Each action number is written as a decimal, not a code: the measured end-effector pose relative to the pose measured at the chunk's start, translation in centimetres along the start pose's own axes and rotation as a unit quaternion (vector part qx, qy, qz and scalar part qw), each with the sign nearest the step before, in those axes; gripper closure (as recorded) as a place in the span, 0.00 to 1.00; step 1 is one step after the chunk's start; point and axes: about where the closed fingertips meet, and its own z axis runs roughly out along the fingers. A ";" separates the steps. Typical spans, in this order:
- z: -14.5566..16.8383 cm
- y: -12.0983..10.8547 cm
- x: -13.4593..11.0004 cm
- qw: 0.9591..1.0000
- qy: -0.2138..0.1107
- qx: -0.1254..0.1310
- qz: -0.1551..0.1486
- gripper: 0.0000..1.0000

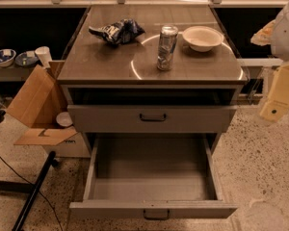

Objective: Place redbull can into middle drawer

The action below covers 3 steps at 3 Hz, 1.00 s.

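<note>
The redbull can [166, 48] stands upright on the cabinet top [106, 61], right of centre, between a dark blue chip bag [116, 32] and a white bowl [202, 37]. The middle drawer [151, 208] is pulled out wide toward me, and its flat grey floor [151, 167] holds nothing. Its small dark handle [156, 214] is on the front panel. Above it is a slightly open drawer [151, 118] with a dark gap behind its front. My gripper [279, 93] hangs at the right edge of the view, to the right of the cabinet, well apart from the can and holding nothing.
An open cardboard box [41, 109] stands on the floor left of the cabinet. A shelf at the left holds bowls [2, 57] and a cup [42, 54]. A dark pole [33, 191] lies across the floor at lower left. Speckled floor [265, 167] lies to the right.
</note>
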 end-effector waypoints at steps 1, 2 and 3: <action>0.0 0.0 0.0 1.000 0.000 0.000 0.000 0.00; -0.5 0.2 -0.3 1.000 -0.015 0.005 -0.012 0.00; 0.1 -0.5 -1.6 0.998 -0.046 0.000 -0.036 0.00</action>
